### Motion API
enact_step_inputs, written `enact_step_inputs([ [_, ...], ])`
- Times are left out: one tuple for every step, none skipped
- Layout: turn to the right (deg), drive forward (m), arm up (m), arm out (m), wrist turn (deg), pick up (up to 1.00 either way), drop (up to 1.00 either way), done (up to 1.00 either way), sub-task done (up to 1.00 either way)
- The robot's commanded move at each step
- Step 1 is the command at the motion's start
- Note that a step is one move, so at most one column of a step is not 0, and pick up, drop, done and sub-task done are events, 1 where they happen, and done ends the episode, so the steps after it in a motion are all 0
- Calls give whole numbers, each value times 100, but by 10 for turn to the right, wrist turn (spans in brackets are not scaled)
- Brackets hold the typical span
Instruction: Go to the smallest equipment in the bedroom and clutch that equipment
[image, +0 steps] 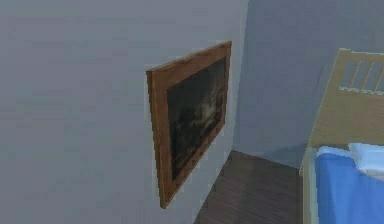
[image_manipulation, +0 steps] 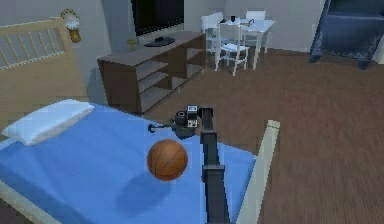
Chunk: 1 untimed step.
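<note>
Orange round basketball (image_manipulation: 168, 159) appeared to rest on the blue-sheeted bed (image_manipulation: 90, 165). It sat just left of the dark square arm bar (image_manipulation: 210, 175) and lower in the arm side view than the dark two-fingered gripper (image_manipulation: 160, 127). Jaw state could not be told, nor whether anything was held. White pillow (image_manipulation: 45, 120) lay well apart, toward the headboard.

Risk, as judged: the ball would roll on the soft sheet if a finger or the bar nudged it off-centre, possibly toward the pale wooden footboard (image_manipulation: 262, 165). Its smooth curve could slip from a shallow grip.

A sphere: no long axis, pointed nowhere. Any approach angle would serve.
</note>
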Motion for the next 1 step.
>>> enact_step_inputs([
  [0,0,-30,0,0,0,0,0,0],
])
